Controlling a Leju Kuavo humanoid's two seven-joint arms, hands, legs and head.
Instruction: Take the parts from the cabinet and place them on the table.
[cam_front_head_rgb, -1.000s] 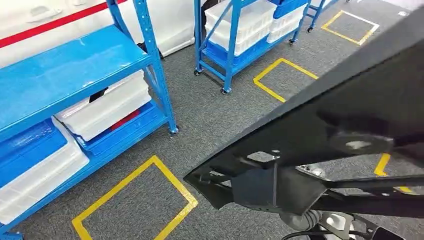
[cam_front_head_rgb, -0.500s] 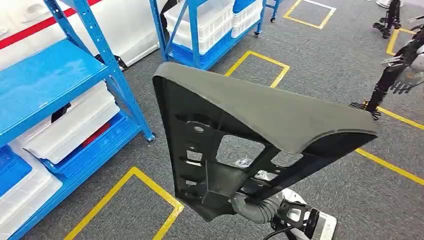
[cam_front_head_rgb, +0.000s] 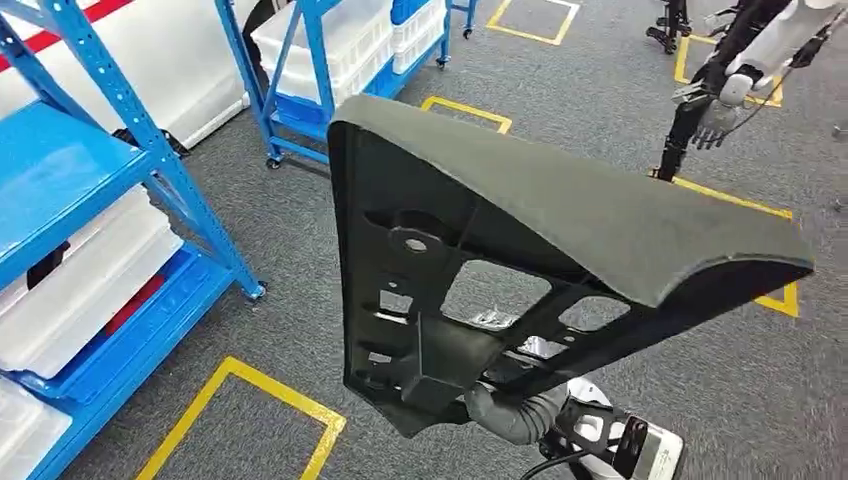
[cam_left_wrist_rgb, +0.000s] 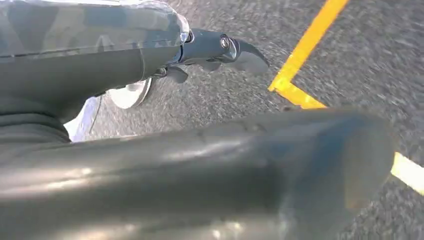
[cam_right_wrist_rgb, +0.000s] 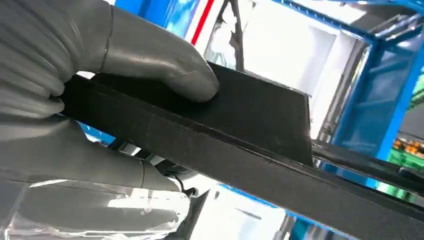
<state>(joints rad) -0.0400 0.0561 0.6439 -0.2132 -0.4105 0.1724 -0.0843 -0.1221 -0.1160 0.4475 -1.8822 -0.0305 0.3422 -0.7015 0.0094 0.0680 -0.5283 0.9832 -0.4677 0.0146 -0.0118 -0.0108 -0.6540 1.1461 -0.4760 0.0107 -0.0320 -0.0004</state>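
Right robot hand (cam_right_wrist_rgb: 90, 95) clamps the black part (cam_front_head_rgb: 520, 260) beside the blue shelving (cam_front_head_rgb: 110, 230), carrying it deskward; left robot hand's (cam_left_wrist_rgb: 220, 50) grip unclear.

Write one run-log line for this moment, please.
phase: carrying | right hand: grips black plastic part at its edge | left hand: holds nothing visible | table: not seen | nearby: blue shelving

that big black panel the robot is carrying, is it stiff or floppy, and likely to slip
Probably stiff: the black panel keeps its shape in the air, with moulded ribs and cutouts on its underside. Likely light for its size, being thin and hollowed out. Its surface looks matte and textured, so the right robot hand, thumb pressed on top, should not slip easily, though such a wide part may swing.
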